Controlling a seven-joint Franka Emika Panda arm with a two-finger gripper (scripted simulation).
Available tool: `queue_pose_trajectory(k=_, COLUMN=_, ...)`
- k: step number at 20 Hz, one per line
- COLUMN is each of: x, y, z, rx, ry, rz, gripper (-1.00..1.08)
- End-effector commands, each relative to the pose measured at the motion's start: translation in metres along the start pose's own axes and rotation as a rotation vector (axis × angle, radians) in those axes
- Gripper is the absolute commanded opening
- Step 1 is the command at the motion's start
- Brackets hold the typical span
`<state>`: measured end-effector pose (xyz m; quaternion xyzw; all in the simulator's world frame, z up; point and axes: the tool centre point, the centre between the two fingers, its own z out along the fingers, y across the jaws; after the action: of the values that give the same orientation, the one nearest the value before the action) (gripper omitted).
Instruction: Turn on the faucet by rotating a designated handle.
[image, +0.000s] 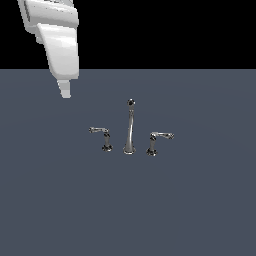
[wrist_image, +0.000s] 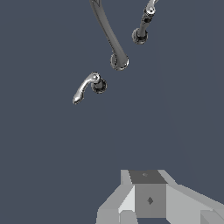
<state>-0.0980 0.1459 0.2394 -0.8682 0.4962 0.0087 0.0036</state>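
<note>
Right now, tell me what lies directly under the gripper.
Under the gripper only the bare grey floor shows. The faucet's spout and both lever handles stand apart from it. Its body covers the jaws, so their state is unclear.

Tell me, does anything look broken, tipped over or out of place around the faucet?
Nothing stands out. The spout stands upright between its two lever handles, and the gripper is off to the exterior view's left, touching nothing.

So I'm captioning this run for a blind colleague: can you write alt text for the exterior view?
A small chrome faucet stands mid-floor on a flat grey surface: a tall curved spout with a lever handle on each side, the handle on the exterior view's left and its twin on the right. The white robot arm hangs high at upper left, touching nothing.
</note>
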Motion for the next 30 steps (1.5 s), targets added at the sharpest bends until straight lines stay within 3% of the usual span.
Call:
queue_pose_trajectory(k=1, x=0.004, y=-0.009, z=0.010, rx=0.002, ry=0.000, rz=0.045, gripper=-1.00)
queue_pose_trajectory(k=15, x=0.035, y=-0.058, z=0.066, rx=0.005, ry=0.007, rz=0.298, gripper=-1.00)
queue_pose_trajectory(k=30, x=0.091, y=-0.105, z=0.134, rx=0.007, ry=0.019, rz=0.614, gripper=-1.00)
